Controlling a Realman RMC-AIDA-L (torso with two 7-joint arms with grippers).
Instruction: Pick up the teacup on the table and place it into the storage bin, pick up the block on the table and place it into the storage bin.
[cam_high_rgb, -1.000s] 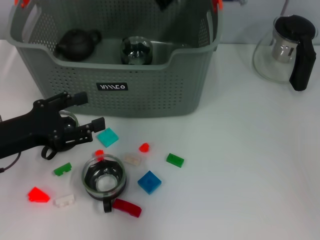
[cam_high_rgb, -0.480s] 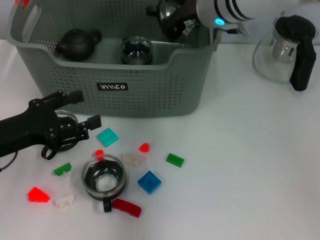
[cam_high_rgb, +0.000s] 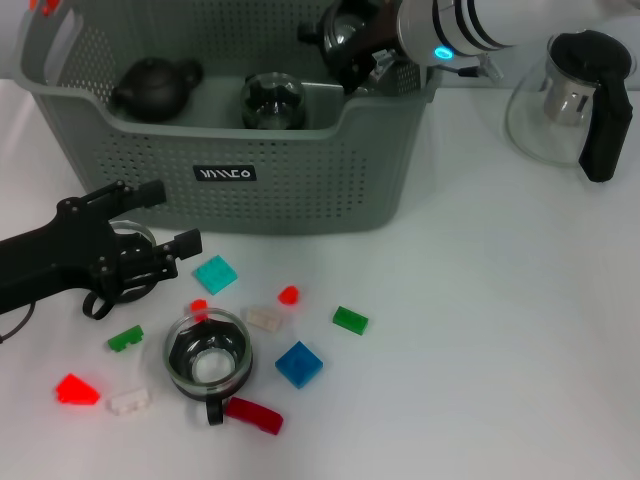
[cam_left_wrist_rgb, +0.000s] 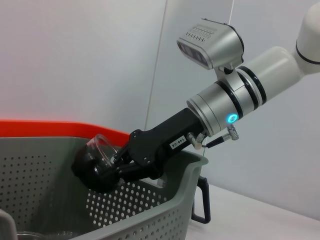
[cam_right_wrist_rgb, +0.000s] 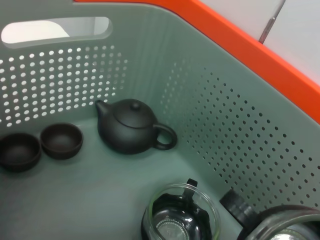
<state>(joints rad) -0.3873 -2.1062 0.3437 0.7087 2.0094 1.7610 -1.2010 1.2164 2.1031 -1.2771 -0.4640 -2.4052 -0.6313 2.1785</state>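
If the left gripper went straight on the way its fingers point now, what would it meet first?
Probably the storage bin. In the head view the left gripper is held well above the table with its fingers open, pointing toward the robot's right. The block sits just past the lower fingertip. At that height, it might pass over it toward the storage bin.

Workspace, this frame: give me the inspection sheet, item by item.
Surface: white table.
Job's things: storage bin holds a dark teapot, two dark cups and a glass cup; another glass teacup and the blocks lie on the table.
Clutter: clear glass teapot beside the bin.
Grippers: right gripper shut on a glass cup over the bin; left gripper open, well above the table.
Cables: thin black one by the left arm.
Surroundings: plain wall.
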